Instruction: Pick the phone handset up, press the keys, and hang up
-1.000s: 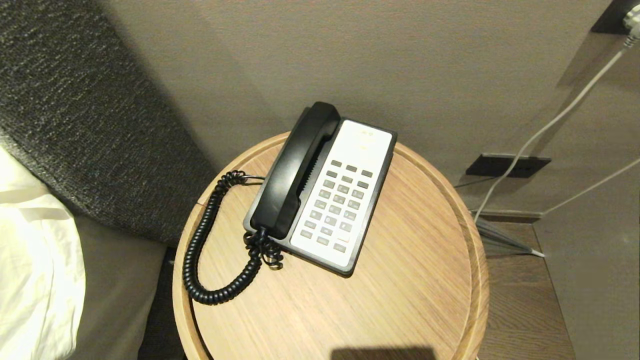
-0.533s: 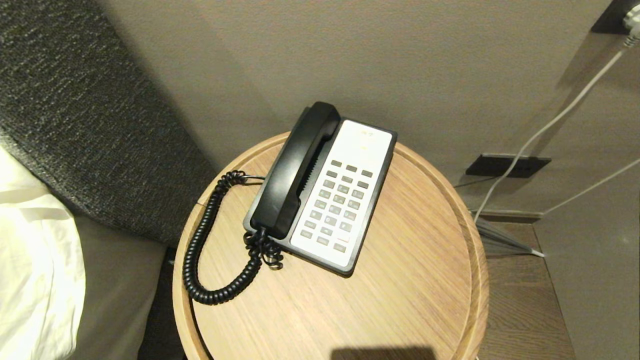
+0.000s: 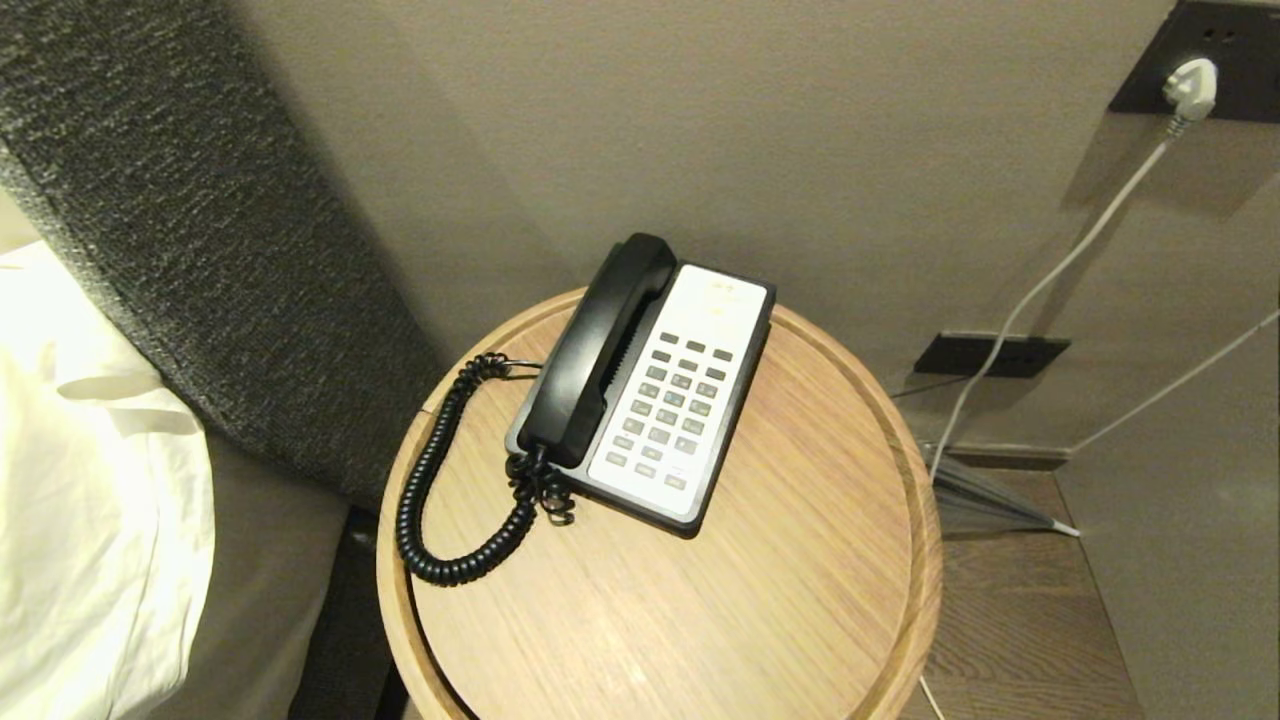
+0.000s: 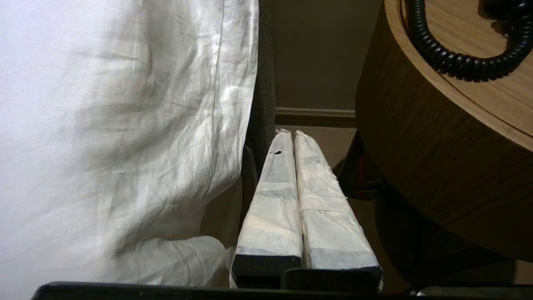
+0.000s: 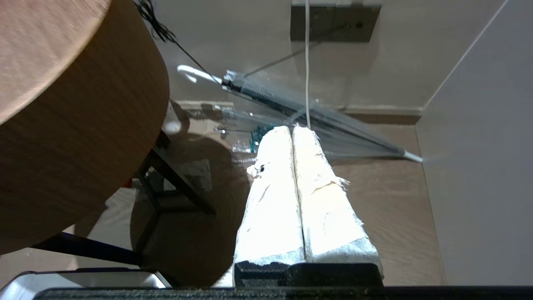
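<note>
Handset (image 3: 592,352) cradled at the worktop's (image 3: 800,600) rear edge; both jaws pressed together, empty. Lifting could drag the base (image 3: 690,440) by the cord (image 3: 440,500).

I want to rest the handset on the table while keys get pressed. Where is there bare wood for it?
The round table is bare across its near half, below the phone base, and along its right side up to the rim. The left is crowded: the coiled cord loops there beside the phone handset. Behind the base, only a thin strip remains by the wall.

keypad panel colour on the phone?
White keypad panel with grey keys, set in a black base; clearest in the head view.
</note>
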Robot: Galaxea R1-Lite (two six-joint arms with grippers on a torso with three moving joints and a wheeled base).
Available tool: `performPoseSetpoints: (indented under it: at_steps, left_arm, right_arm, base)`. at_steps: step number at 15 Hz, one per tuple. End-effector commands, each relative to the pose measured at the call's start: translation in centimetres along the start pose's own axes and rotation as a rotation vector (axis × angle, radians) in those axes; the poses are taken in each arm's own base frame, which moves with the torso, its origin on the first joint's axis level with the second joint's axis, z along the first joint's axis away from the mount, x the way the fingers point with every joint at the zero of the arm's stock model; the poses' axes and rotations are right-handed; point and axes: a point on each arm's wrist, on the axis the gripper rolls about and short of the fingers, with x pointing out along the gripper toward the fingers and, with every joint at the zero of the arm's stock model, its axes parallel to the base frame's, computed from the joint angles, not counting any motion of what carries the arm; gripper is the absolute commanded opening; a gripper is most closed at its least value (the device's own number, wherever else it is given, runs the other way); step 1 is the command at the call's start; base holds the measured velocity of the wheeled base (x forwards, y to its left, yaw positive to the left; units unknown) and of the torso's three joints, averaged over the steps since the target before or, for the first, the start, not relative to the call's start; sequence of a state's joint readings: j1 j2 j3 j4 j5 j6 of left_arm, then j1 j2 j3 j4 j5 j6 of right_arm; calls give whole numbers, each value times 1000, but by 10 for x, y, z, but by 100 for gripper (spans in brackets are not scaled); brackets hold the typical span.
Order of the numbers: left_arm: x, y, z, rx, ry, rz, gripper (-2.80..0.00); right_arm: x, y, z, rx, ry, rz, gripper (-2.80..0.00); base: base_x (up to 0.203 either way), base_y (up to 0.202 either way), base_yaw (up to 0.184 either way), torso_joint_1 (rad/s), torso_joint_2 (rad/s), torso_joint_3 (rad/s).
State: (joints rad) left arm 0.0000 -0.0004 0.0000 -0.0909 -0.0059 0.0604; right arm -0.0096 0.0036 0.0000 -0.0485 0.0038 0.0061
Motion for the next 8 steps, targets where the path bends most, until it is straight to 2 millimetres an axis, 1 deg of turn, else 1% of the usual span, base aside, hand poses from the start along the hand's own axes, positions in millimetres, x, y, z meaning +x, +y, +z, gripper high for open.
performPoseSetpoints:
  at_steps: [1,8]
  left_arm:
    - [2,-1,-11,-4,39,-3,-280]
    - [2,-1,-11,-7,39,-2,-280]
  right_arm:
    - [2,0,-6,0,25,1,-280]
    - [2,0,-6,0,25,1,-280]
  base:
    - [0,0,0,-2,-5,207]
    - [0,0,0,3,1,204]
